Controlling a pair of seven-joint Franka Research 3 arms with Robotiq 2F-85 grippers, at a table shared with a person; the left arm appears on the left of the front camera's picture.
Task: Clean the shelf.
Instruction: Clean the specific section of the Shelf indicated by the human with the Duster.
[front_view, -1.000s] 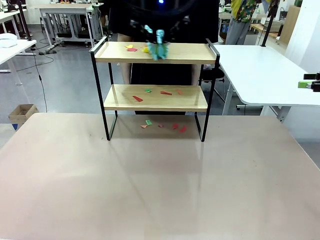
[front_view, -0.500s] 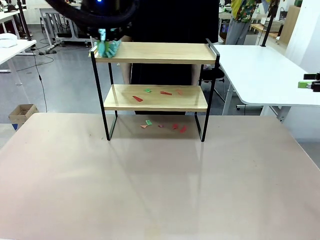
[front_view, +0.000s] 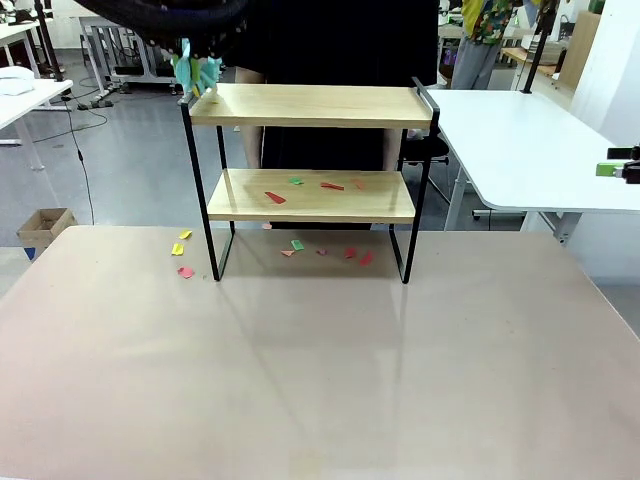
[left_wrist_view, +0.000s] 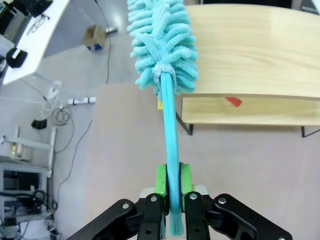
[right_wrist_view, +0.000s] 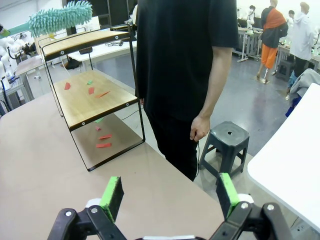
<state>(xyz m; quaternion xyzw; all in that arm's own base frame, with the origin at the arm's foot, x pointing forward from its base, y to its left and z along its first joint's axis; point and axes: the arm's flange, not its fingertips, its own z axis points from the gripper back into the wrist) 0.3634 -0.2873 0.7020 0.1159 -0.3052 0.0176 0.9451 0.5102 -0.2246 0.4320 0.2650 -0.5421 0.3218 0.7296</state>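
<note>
Green pads of the left gripper (left_wrist_view: 173, 180) clamped a turquoise duster's (left_wrist_view: 162, 45) handle, its head past the left end of the shelf's (front_view: 330, 105) bare top board, far across the counter (front_view: 300, 380). Paper scraps (front_view: 275, 197) littered the lower board and counter: roughly half done, I'd say. The right gripper (right_wrist_view: 170, 192) gaped wide, empty.

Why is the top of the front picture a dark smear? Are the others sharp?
Front view: that smear is likely the left arm, blurred above the duster. Left wrist view: duster crisp. Right wrist view: sharp, though the shelf looks tilted.
</note>
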